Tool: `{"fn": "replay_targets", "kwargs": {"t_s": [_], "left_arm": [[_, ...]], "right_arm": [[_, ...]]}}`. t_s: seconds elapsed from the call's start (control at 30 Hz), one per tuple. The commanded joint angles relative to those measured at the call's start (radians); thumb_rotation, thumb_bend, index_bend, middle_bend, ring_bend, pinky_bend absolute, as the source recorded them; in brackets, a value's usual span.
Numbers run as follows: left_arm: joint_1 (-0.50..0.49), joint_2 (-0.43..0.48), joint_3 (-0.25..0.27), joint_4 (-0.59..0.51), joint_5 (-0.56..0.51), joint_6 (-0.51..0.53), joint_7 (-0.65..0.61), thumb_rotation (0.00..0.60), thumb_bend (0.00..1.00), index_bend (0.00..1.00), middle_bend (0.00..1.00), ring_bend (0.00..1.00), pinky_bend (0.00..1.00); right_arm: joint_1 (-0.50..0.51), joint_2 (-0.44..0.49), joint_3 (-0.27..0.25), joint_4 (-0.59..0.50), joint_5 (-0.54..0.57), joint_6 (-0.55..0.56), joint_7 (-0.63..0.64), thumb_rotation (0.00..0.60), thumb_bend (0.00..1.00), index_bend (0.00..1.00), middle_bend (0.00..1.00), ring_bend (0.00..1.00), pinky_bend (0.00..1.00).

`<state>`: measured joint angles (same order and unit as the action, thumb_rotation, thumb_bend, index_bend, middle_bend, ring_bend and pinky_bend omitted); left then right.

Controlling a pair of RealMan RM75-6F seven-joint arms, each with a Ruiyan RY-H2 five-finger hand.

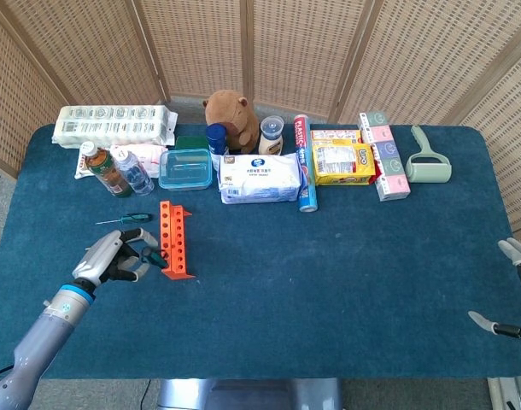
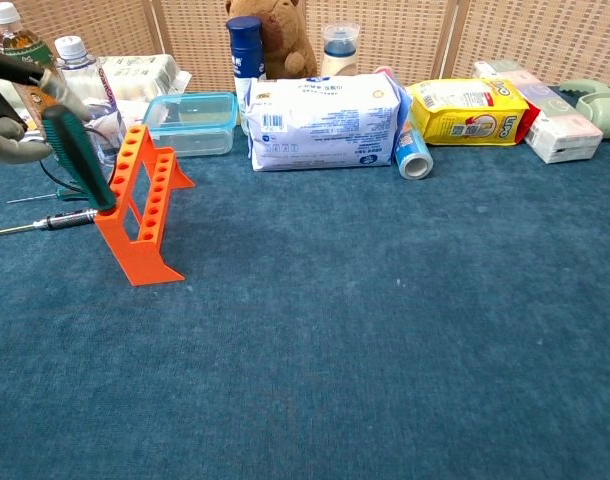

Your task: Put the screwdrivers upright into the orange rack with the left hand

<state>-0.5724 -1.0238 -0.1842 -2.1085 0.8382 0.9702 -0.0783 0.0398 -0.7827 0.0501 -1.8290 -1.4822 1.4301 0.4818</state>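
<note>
green screwdriver in rack

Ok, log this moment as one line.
left robot hand: has let go of screwdriver, tilted, in rack | second screwdriver: on table | right robot hand: open, idle

3 screwdrivers show: 1 green-handled at the rack's near end, 1 black-handled flat on the cloth at the rack's 9 o'clock, 1 small green one at its 11 o'clock. 1 orange rack. 2 drink bottles. 1 plush toy.
</note>
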Motion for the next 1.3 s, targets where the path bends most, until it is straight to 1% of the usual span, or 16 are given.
{"fn": "replay_targets", "kwargs": {"t_s": [0.03, 0.1, 0.27, 0.47, 0.57, 0.67, 0.77, 0.83, 0.9, 1.0, 1.13, 1.3], "left_arm": [[0.002, 0.000, 0.001, -0.004, 0.006, 0.005, 0.004, 0.600, 0.34, 0.19, 1.00, 1.00, 1.00], [0.002, 0.002, 0.003, -0.007, 0.008, 0.005, 0.008, 0.600, 0.31, 0.17, 1.00, 1.00, 1.00], [0.012, 0.009, -0.005, -0.015, 0.019, 0.018, -0.007, 0.600, 0.31, 0.17, 1.00, 1.00, 1.00], [0.067, 0.052, -0.023, -0.034, 0.085, 0.078, -0.070, 0.600, 0.31, 0.17, 1.00, 1.00, 1.00], [0.087, 0.068, -0.028, -0.013, 0.087, 0.110, -0.077, 0.600, 0.31, 0.17, 1.00, 1.00, 1.00], [0.089, 0.066, -0.023, 0.025, 0.059, 0.122, -0.050, 0.600, 0.31, 0.18, 1.00, 1.00, 1.00], [0.066, 0.010, -0.017, 0.126, -0.030, 0.131, 0.022, 0.600, 0.31, 0.24, 1.00, 1.00, 1.00], [0.048, -0.035, -0.015, 0.168, -0.080, 0.131, 0.065, 0.600, 0.31, 0.27, 1.00, 1.00, 1.00], [0.035, -0.065, -0.013, 0.194, -0.114, 0.130, 0.093, 0.600, 0.31, 0.31, 1.00, 1.00, 1.00], [0.013, -0.120, -0.012, 0.235, -0.163, 0.137, 0.144, 0.600, 0.32, 0.34, 1.00, 1.00, 1.00], [-0.031, -0.236, -0.013, 0.325, -0.252, 0.162, 0.245, 0.600, 0.34, 0.37, 1.00, 1.00, 1.00], [-0.058, -0.310, -0.025, 0.389, -0.321, 0.205, 0.327, 0.600, 0.37, 0.37, 1.00, 1.00, 1.00]], "right_arm": [[0.000, 0.000, 0.000, 0.000, 0.001, 0.000, 0.000, 0.600, 0.00, 0.02, 0.02, 0.00, 0.00], [0.000, 0.000, 0.001, -0.001, 0.001, -0.001, -0.001, 0.600, 0.00, 0.02, 0.02, 0.00, 0.00], [0.000, 0.001, 0.000, -0.002, 0.000, -0.001, -0.001, 0.600, 0.00, 0.02, 0.02, 0.00, 0.00], [-0.001, 0.001, -0.001, -0.004, -0.005, 0.001, -0.003, 0.600, 0.00, 0.02, 0.02, 0.00, 0.00], [-0.002, 0.001, -0.001, -0.005, -0.007, 0.004, -0.005, 0.600, 0.00, 0.02, 0.02, 0.00, 0.00], [-0.003, 0.001, -0.001, -0.007, -0.009, 0.006, -0.007, 0.600, 0.00, 0.02, 0.02, 0.00, 0.00], [-0.002, 0.001, -0.003, -0.010, -0.012, 0.005, -0.012, 0.600, 0.00, 0.02, 0.02, 0.00, 0.00], [-0.002, 0.001, -0.003, -0.011, -0.012, 0.004, -0.014, 0.600, 0.00, 0.02, 0.02, 0.00, 0.00], [-0.001, 0.000, -0.003, -0.011, -0.011, 0.002, -0.015, 0.600, 0.00, 0.02, 0.02, 0.00, 0.00], [0.001, -0.001, -0.002, -0.010, -0.007, -0.004, -0.016, 0.600, 0.00, 0.02, 0.02, 0.00, 0.00], [0.006, -0.002, 0.000, -0.006, 0.005, -0.015, -0.015, 0.600, 0.00, 0.02, 0.02, 0.00, 0.00], [0.009, -0.002, 0.002, -0.004, 0.012, -0.023, -0.013, 0.600, 0.00, 0.02, 0.02, 0.00, 0.00]]}}
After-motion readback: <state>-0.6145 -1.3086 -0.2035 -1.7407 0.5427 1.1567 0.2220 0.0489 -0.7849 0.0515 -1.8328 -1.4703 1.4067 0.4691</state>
